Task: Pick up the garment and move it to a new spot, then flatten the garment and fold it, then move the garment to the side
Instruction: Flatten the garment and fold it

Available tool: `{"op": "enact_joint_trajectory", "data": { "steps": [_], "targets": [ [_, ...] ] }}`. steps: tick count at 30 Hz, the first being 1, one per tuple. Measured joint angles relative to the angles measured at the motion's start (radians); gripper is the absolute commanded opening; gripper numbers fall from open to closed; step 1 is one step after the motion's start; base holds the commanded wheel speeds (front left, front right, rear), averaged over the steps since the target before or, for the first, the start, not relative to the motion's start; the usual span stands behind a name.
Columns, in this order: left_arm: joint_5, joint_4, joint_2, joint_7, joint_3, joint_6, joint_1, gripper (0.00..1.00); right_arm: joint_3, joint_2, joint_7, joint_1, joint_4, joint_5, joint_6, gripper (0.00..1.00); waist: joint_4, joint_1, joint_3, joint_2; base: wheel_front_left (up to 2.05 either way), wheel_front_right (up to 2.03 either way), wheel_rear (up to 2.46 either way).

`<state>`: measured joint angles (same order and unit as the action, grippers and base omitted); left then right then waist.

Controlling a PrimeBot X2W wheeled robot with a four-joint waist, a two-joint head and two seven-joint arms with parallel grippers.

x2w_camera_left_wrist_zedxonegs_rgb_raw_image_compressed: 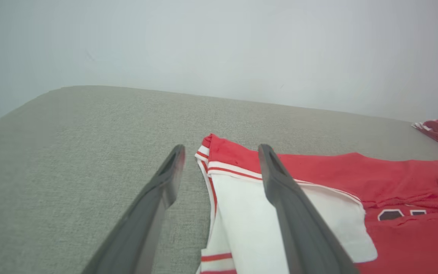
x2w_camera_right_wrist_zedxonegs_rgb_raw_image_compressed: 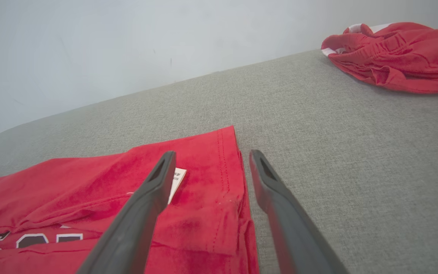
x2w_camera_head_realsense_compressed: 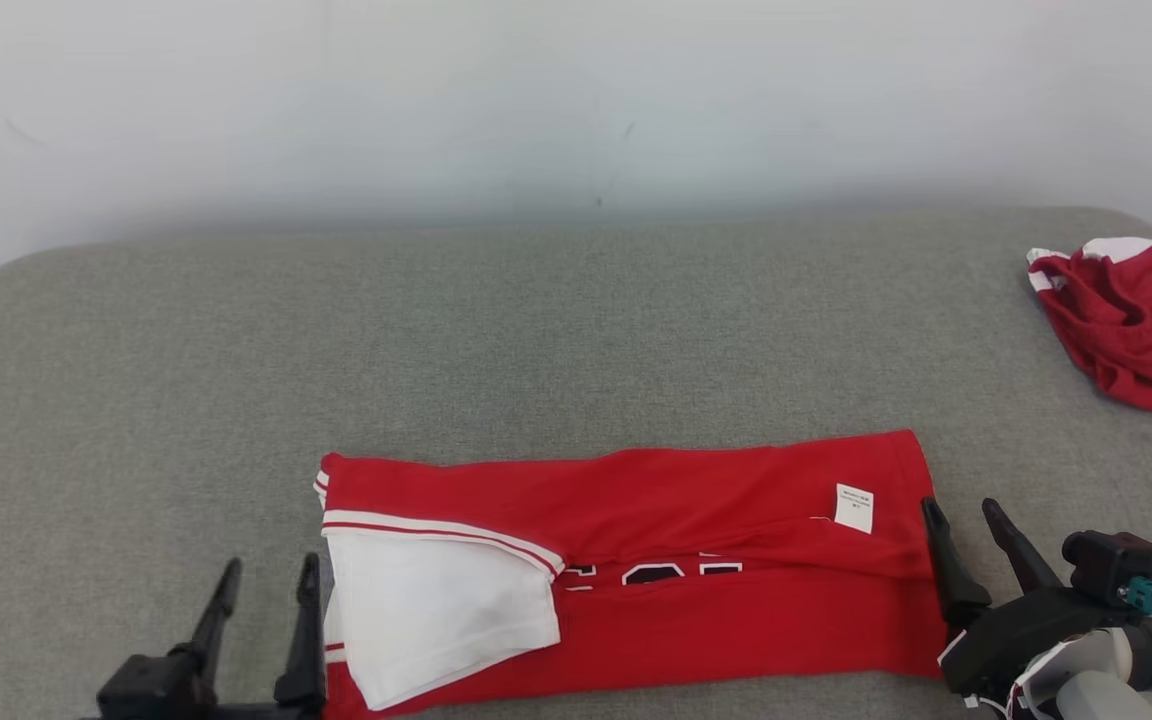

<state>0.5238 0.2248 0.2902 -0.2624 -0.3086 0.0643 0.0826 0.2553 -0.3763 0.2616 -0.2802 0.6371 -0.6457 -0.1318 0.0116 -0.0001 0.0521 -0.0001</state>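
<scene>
A red garment with white trim lies folded into a long strip near the front of the grey surface. A white sleeve panel lies across its left end and a small white label sits near its right end. My left gripper stands open at the garment's left edge, holding nothing. In the left wrist view the left gripper has its fingers astride the striped hem of the garment. My right gripper stands open at the right edge. In the right wrist view the right gripper straddles the hem of the garment.
A second red garment lies crumpled at the far right of the grey padded surface; the right wrist view shows this crumpled garment too. A pale wall stands behind. The surface's rounded corners show at the back left and right.
</scene>
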Motion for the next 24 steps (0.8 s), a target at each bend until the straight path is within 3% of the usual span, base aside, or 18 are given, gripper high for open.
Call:
{"op": "enact_joint_trajectory", "data": {
  "steps": [9, 17, 24],
  "targets": [
    [-0.168, -0.113, -0.050, 0.000, 0.178, 0.024, -0.080, 1.00, -0.036, -0.006, -0.061, -0.007, 0.066, 0.040, 0.000, 1.00, 0.027, 0.0000, -0.021, 0.0001, 0.00, 0.00, 0.00],
    [-0.276, -0.145, -0.065, 0.000, 0.241, 0.022, -0.128, 1.00, -0.047, 0.014, -0.103, -0.044, 0.198, 0.049, 0.000, 1.00, 0.064, 0.0000, -0.024, 0.0001, 0.00, 0.00, 0.00],
    [-0.310, -0.145, -0.087, 0.000, 0.257, -0.013, -0.143, 1.00, -0.025, 0.033, -0.141, -0.085, 0.297, 0.046, 0.000, 1.00, 0.077, 0.0001, -0.018, 0.0001, 0.00, 0.00, 0.00]
  ]
}}
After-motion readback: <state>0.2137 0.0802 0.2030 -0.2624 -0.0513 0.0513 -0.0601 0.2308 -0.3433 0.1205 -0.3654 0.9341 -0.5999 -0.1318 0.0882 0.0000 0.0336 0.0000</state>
